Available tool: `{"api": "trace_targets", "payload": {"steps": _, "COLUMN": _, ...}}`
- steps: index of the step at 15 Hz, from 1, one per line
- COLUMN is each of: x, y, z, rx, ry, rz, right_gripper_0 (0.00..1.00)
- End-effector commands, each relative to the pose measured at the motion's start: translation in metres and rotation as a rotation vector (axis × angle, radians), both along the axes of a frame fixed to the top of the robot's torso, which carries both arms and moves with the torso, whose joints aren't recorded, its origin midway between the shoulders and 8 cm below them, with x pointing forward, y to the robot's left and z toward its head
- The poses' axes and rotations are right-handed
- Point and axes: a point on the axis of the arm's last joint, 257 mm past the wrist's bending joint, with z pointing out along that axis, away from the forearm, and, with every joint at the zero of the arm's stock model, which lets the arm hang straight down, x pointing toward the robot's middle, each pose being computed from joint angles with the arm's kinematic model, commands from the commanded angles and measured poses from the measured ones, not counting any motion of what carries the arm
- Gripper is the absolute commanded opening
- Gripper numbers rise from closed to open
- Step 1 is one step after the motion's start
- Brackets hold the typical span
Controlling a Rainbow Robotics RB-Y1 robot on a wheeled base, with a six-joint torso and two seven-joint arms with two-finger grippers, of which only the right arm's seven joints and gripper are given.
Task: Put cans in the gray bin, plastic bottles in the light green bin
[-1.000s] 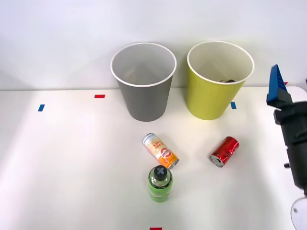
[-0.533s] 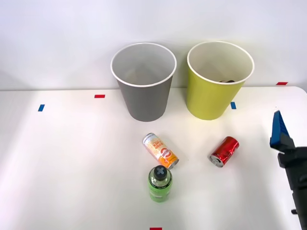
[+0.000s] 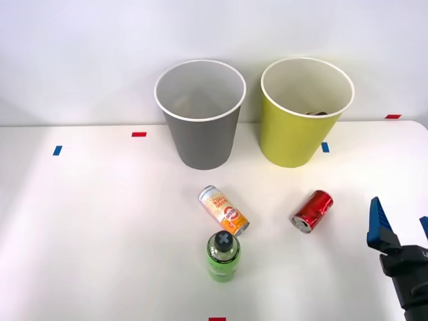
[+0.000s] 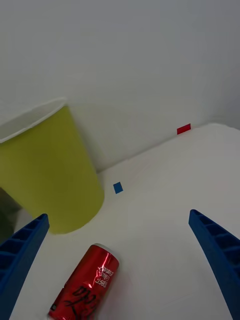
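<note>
Two blue ribbed fingers (image 4: 20, 260) of the right gripper (image 3: 397, 224) stand wide apart with nothing between them, low at the front view's right edge over the white table (image 3: 100, 234). Closest to the gripper is the red can (image 3: 312, 210), on its side on the table just to the gripper's left and slightly ahead, apart from both fingers. Beyond that can, farther forward of the gripper, stands the light green bin (image 3: 304, 114), upright, a dark item partly visible inside at its near rim. Farther left of the gripper lies the orange-and-white can (image 3: 223, 210), tilted on its side; the green bottle (image 3: 223, 257) with black cap sits just beside it, nearer the robot. Gray bin (image 3: 200, 114) stands upright left of the green one, well apart from the gripper
</note>
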Motion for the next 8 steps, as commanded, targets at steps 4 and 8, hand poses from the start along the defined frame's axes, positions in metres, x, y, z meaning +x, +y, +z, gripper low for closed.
{"api": "trace_targets", "payload": {"steps": 4, "x": 0.004, "y": 0.003, "z": -0.022, "rx": -0.050, "ry": 0.079, "rz": 0.020, "right_gripper_0": 0.96}}
{"api": "trace_targets", "payload": {"steps": 8, "x": 0.002, "y": 0.000, "z": -0.032, "rx": -0.178, "ry": 0.090, "rz": -0.015, "right_gripper_0": 0.97}}
